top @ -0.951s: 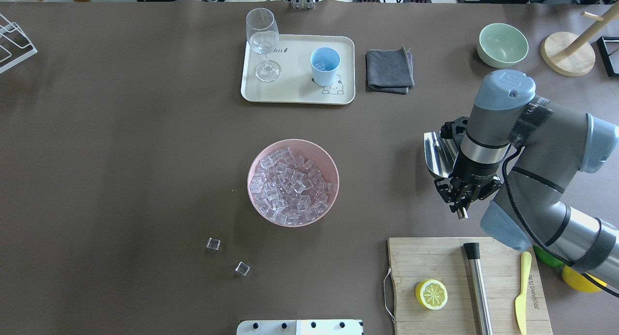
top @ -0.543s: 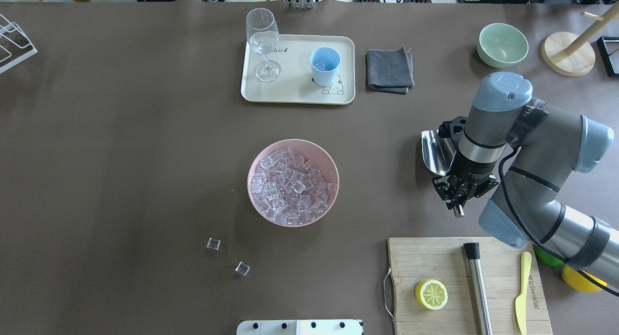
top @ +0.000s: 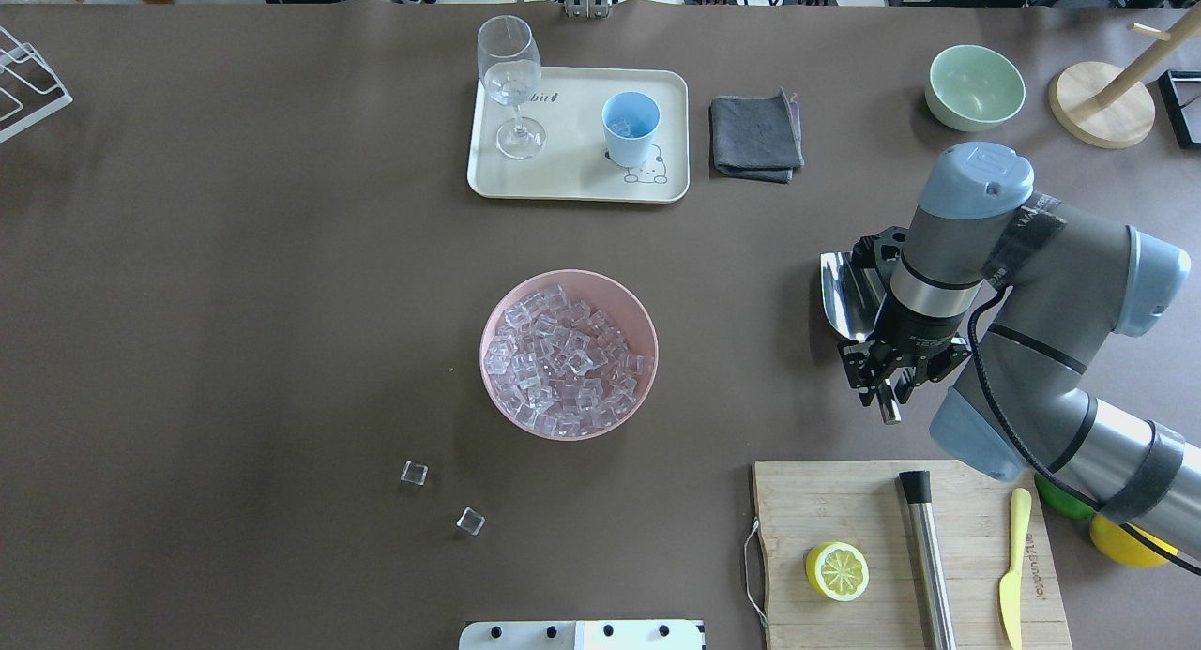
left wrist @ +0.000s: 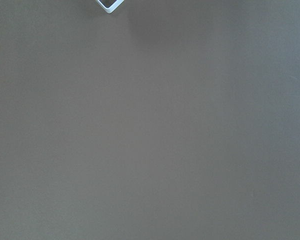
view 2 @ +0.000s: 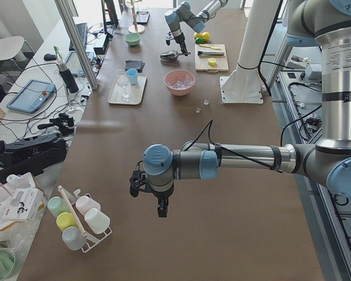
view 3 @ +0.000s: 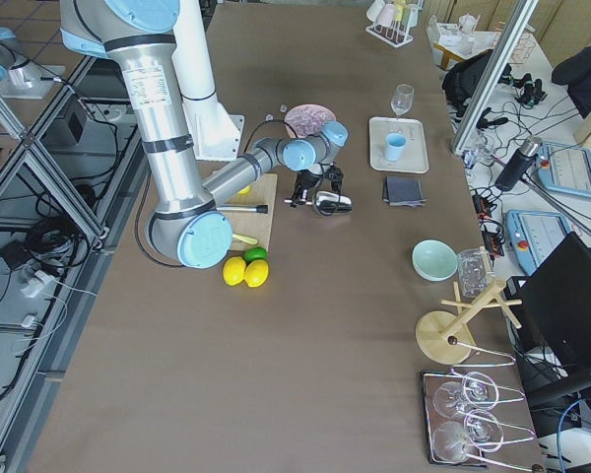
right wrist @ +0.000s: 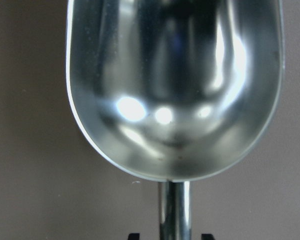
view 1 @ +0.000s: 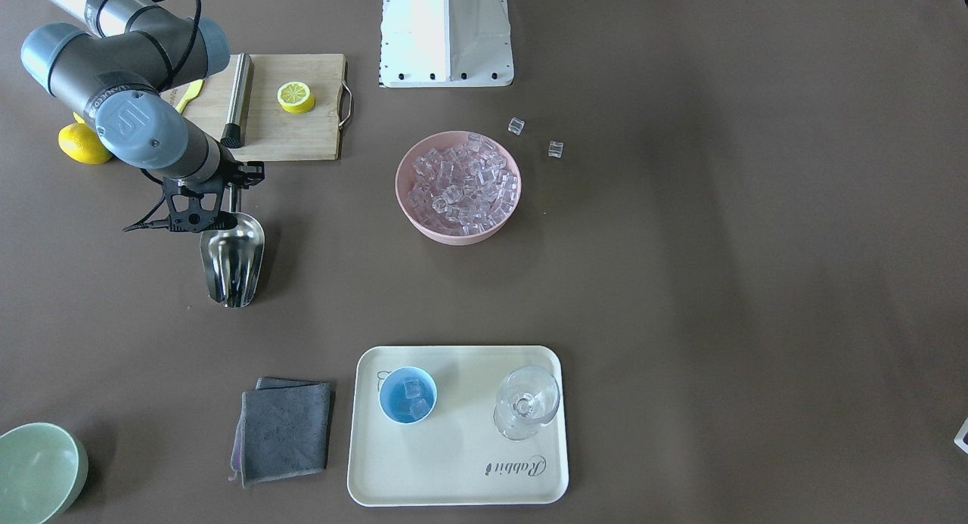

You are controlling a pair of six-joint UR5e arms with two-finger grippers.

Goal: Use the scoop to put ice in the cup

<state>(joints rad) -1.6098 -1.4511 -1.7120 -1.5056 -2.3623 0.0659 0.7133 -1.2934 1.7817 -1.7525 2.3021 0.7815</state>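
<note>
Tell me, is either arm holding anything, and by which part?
The right pincer has let go of the shiny steel scoop and is open around its thin rod handle. The left pincer holds nothing.

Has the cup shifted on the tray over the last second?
No. The cup stands at the same spot on the tray, its base against the bear print, to the right of the wine glass in the overhead view.

Overhead and front-facing cameras look steeply down on the pink bowl (top: 627,305) from opposite sides; two end cameras sight it from afar along the table (view 2: 234,193). Right wrist camera sits tight over the scoop (right wrist: 175,90), left over bare table
</note>
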